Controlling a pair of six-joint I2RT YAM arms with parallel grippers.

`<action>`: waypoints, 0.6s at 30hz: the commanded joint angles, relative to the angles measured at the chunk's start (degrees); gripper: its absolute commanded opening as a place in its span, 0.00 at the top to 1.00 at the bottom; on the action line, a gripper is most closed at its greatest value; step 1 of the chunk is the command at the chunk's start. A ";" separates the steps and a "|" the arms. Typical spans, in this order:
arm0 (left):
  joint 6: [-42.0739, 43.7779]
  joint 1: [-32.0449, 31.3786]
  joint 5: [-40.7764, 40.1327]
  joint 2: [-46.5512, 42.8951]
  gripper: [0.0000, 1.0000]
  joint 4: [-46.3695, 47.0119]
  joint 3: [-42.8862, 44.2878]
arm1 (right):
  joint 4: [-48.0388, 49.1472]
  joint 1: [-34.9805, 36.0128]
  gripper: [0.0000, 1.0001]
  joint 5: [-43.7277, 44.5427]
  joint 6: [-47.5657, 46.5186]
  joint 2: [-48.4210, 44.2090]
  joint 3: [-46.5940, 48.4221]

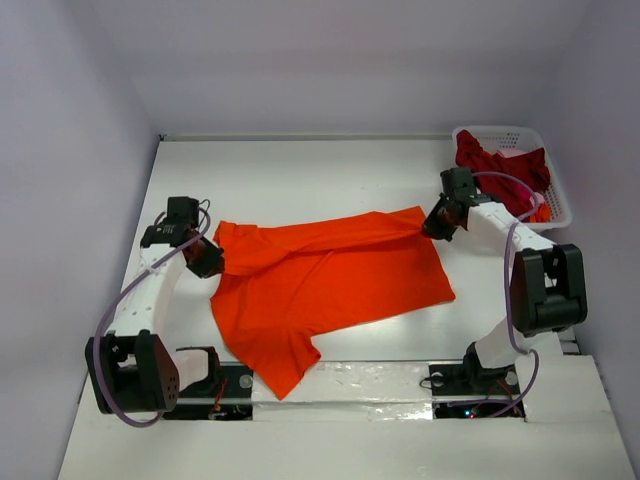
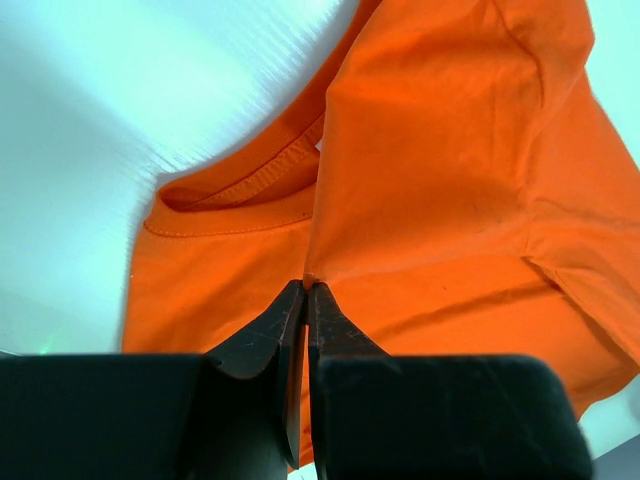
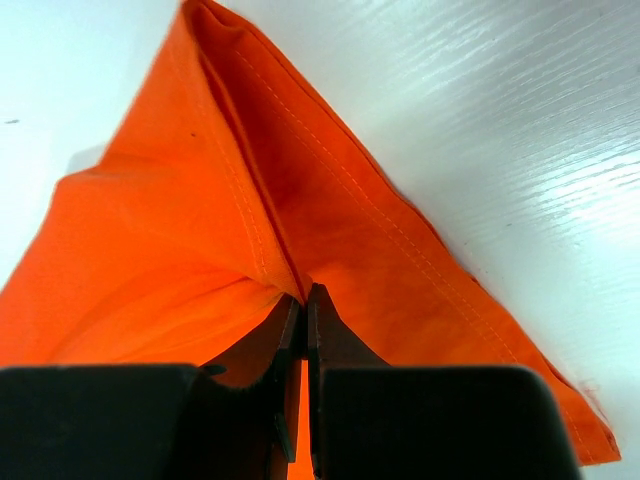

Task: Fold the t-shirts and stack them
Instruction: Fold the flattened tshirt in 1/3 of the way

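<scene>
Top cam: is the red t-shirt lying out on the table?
No, the crimson t-shirt sits bunched inside the white lattice basket at the far right.

No readable text, label, brand, number or sign appears on anything.

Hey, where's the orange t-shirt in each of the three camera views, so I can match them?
Top external: orange t-shirt spread across the middle of the white table.
Left wrist: fills the right and lower picture, collar centre-left, pinched by the left gripper.
Right wrist: fills the left and centre, pinched by the right gripper.
Shared landmark: the white table around the shirt.
</scene>
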 commanded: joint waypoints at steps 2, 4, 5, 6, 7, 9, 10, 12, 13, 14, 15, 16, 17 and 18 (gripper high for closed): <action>0.45 0.26 -1.10 -2.44 1.00 -1.39 0.30 | -0.35 0.58 1.00 2.27 -0.07 -2.53 0.54; 0.72 0.26 -1.10 -2.35 1.00 -1.74 1.27 | -0.26 0.58 1.00 1.74 0.10 -2.44 0.37; 0.81 0.26 -1.10 -2.18 1.00 -1.92 1.80 | 0.08 0.58 1.00 1.48 0.19 -2.27 0.19; 0.81 0.26 -1.71 -2.18 1.00 -2.27 2.67 | 0.00 0.58 1.00 1.30 0.28 -2.09 0.19; 0.81 0.26 -2.76 -2.09 1.00 -2.27 2.94 | 0.00 0.58 1.00 0.78 0.37 -1.48 0.28; 0.63 0.26 -2.42 -2.00 1.00 -2.36 3.38 | 0.00 0.58 1.00 0.42 0.37 -1.04 0.28; 0.63 0.26 -1.90 -2.00 1.00 -2.36 3.47 | -0.09 0.58 1.00 0.42 0.37 -0.78 0.28; 0.63 0.26 -1.89 -2.09 1.00 -2.09 3.12 | -0.17 0.58 1.00 0.59 0.10 -0.42 0.36; 0.80 0.26 -0.15 -2.09 1.00 -2.01 2.86 | -0.18 0.58 1.00 0.68 0.10 -0.33 0.45; 0.89 0.26 0.39 -2.26 1.00 -1.31 2.60 | -0.26 0.58 1.00 0.86 -0.16 -0.07 0.45; 1.07 0.26 0.92 -2.26 1.00 -0.87 2.07 | -0.35 0.58 1.00 0.95 -0.16 0.02 0.54; 1.24 0.26 2.49 -2.18 1.00 -0.43 1.72 | -0.35 0.58 1.00 0.95 -0.16 0.11 0.54; 1.68 0.26 3.46 -2.00 1.00 0.19 1.54 | -0.35 0.58 1.00 1.03 -0.16 0.19 0.54; 1.69 0.26 4.25 -2.00 1.00 0.71 1.28 | -0.26 0.58 1.00 1.04 -0.07 0.28 0.45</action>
